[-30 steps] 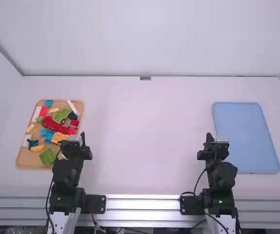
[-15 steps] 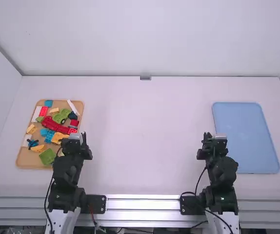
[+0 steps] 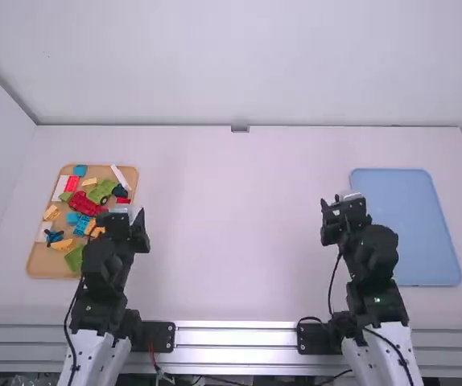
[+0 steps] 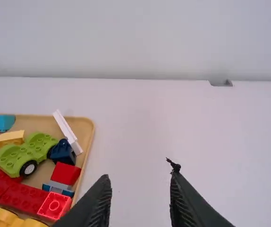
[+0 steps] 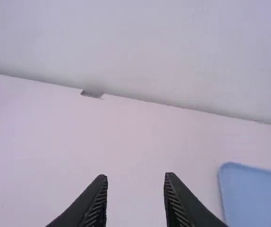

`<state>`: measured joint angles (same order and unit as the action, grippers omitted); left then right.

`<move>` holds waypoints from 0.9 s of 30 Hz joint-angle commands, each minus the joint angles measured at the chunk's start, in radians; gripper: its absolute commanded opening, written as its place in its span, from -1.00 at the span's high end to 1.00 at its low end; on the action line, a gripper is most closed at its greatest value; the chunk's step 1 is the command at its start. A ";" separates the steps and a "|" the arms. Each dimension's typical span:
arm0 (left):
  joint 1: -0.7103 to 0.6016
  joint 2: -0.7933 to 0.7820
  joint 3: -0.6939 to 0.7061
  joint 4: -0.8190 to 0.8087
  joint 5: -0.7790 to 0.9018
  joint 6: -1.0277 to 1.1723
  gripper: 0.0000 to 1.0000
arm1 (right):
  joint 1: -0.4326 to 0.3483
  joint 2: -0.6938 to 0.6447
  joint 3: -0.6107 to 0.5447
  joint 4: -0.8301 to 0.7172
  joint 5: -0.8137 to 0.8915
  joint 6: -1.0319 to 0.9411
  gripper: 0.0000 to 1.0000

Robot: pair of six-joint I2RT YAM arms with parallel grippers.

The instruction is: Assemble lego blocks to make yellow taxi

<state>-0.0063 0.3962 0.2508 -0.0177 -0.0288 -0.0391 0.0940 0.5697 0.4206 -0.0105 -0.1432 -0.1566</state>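
Left wrist view has our left gripper [image 4: 139,176] spread and empty near the tan tray [image 4: 90,128], where the green wheeled base [image 4: 14,158] lies among yellow bricks [image 4: 10,138]; we should come straight down and grip its sides squarely, minding the navy block [image 4: 63,152] crowding one end. Our right gripper [image 5: 136,176], also spread, hangs near the blue mat [image 3: 408,225], well apart from the blocks.

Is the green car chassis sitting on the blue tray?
No, the green chassis lies on the tan tray, among other blocks, away from the blue tray.
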 commanded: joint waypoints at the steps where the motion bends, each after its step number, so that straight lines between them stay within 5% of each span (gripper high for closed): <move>1: -0.010 0.060 0.063 0.004 -0.013 -0.017 0.23 | 0.015 0.084 0.097 -0.004 -0.105 -0.059 0.23; 14: -0.020 0.358 0.270 -0.058 -0.137 -0.223 -0.29 | 0.160 0.553 0.431 -0.157 -0.419 -0.294 -0.29; 23: -0.026 0.517 0.396 -0.163 -0.070 -0.242 -0.60 | 0.274 0.857 0.637 -0.228 -0.558 -0.508 -0.57; 27: -0.026 0.586 0.445 -0.236 -0.217 -0.371 -0.72 | 0.299 0.950 0.716 -0.225 -0.670 -0.561 -0.72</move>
<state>-0.0246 0.9581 0.6621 -0.2367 -0.1574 -0.3225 0.3832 1.4929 1.0794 -0.2375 -0.7044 -0.6472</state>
